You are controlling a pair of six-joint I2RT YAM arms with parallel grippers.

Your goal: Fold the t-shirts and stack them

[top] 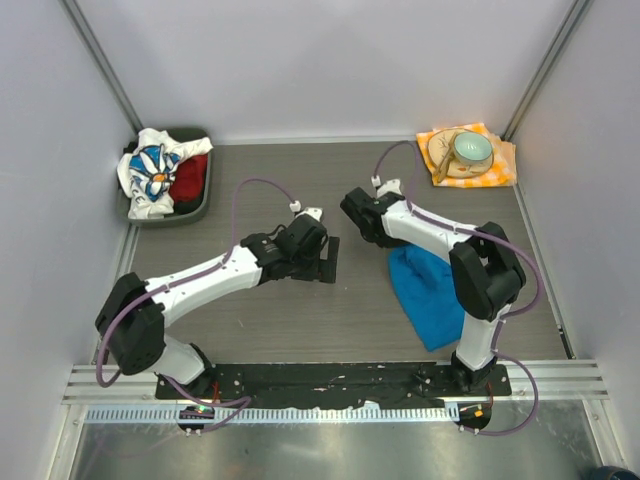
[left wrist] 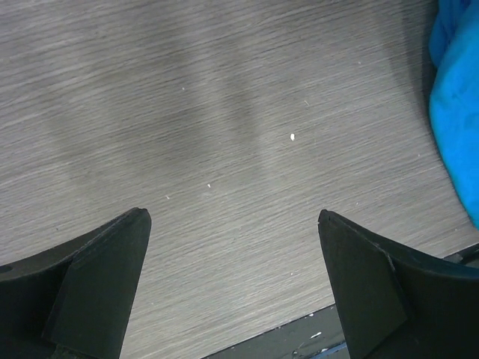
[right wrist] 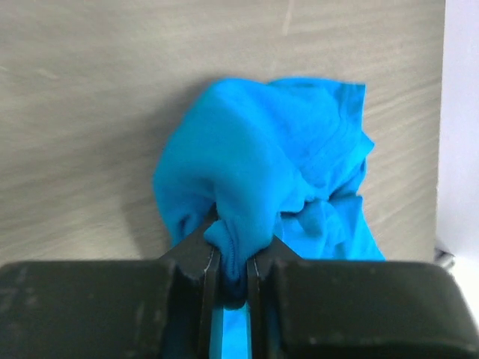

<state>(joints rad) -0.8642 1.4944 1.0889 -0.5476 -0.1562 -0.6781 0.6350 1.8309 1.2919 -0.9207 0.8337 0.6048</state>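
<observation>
Right wrist view gives you the clearest fact: the right gripper (right wrist: 232,258) has its two fingers pressed together on a bunch of the blue t-shirt (right wrist: 262,149). The rest of the cloth is crumpled in front of them on the desk (right wrist: 75,112). From the top external view, you see this t-shirt on the right half of the desk, towards the near edge and partly under the right arm.

Your left gripper (left wrist: 232,217) has its fingers wide apart with nothing between them. It is over bare desk surface near the middle, and only an edge of the blue cloth shows at the right side of its view.

At the far left corner of the desk there is a dark bin (top: 203,203). The daisy t-shirt (top: 150,170) lies bunched in it and hangs over its left rim, and the red t-shirt (top: 190,175) lies just beside it inside the same bin; the two touch.

At the far right corner lies the checked napkin (top: 500,165), with a pale green bowl (top: 471,148) on it.
</observation>
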